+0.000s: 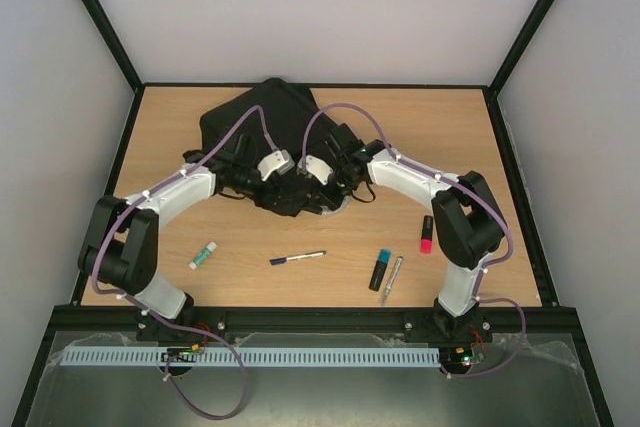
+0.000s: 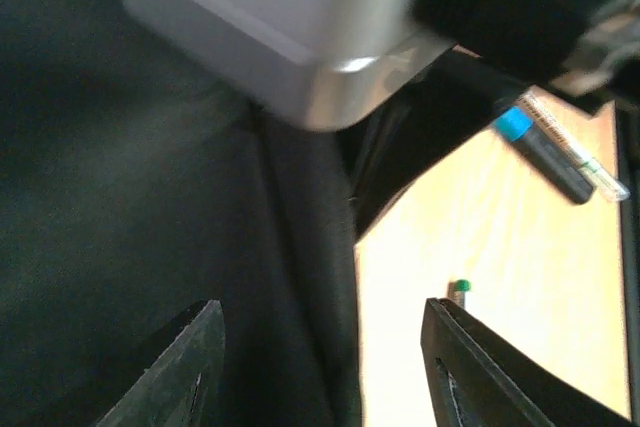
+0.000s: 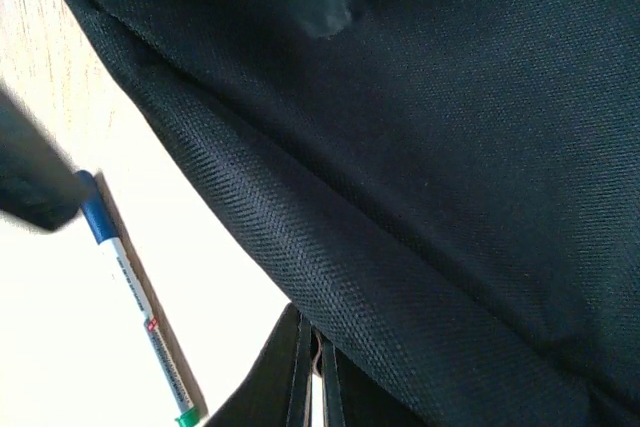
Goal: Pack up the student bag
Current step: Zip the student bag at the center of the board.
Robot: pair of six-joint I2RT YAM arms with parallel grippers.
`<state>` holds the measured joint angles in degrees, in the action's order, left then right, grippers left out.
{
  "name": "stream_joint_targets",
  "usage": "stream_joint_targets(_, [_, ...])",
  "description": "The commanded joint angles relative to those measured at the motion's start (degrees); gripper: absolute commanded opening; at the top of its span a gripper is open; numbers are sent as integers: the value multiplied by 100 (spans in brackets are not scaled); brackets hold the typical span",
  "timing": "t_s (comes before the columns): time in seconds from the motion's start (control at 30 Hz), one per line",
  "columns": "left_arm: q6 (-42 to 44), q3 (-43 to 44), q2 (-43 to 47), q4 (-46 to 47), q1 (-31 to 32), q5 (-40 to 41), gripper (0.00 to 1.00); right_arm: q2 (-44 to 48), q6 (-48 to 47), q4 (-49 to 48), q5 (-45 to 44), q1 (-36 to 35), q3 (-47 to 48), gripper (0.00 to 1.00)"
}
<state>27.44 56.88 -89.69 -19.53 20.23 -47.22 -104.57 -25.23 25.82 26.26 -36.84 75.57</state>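
The student bag is a large black fabric backpack lying at the back middle of the table. Both grippers are at its near edge. My left gripper is open; in the left wrist view its fingers straddle the bag's edge and bare table, holding nothing. My right gripper is just to the right of it. In the right wrist view its jaws are pressed together under a fold of the bag, seemingly pinching a thin bit of its edge.
On the table in front lie a white-capped green stick, a blue-capped white pen, which also shows in the right wrist view, a blue highlighter, a silver pen and a red highlighter.
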Motion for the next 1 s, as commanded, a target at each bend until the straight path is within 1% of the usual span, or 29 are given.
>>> stream_joint_targets(0.0, [-462, -228, -281, 595, -1, 369, 56, 95, 220, 2, 246, -36, -1, 1])
stream_joint_targets(0.07, [-431, -306, -303, 679, 12, 324, 56, 83, 251, 2, 254, -34, 8, 1])
stream_joint_targets(0.13, [-431, -322, -319, 704, 21, 303, 51, 66, 263, -1, 237, -34, 3, 1])
stream_joint_targets(0.27, [-435, -277, -313, 640, 17, 358, 31, 43, 265, 31, 226, 19, -11, 1])
stream_joint_targets(0.3, [-410, -271, -300, 610, 8, 381, 23, 42, 258, 48, 236, 54, -15, 1])
stream_joint_targets(0.33, [-374, -254, -289, 532, 3, 400, 18, 49, 244, 66, 234, 99, -30, 1])
stream_joint_targets(0.37, [-314, -242, -274, 454, -5, 413, 13, 62, 216, 106, 236, 139, -52, 1])
stream_joint_targets(0.43, [-142, -216, -233, 276, -42, 438, 7, 104, 91, 188, 195, 241, -148, 1])
stream_joint_targets(0.53, [141, -179, -139, -78, -129, 478, 4, 86, -68, 430, 210, 484, -266, 1])
stream_joint_targets(0.63, [532, -169, 15, -459, -240, 562, 3, -1, -165, 733, 278, 803, -329, 1])
stream_joint_targets(0.73, [894, -216, 172, -823, -389, 661, 3, -26, -230, 810, 243, 1099, -406, 1])
stream_joint_targets(0.87, [1403, -295, 327, -1256, -667, 836, 3, -127, -325, 868, 129, 1371, -313, 1])
stream_joint_targets(0.97, [1702, -306, 377, -1517, -1015, 998, 3, -213, -399, 880, 50, 1474, -224, 1])
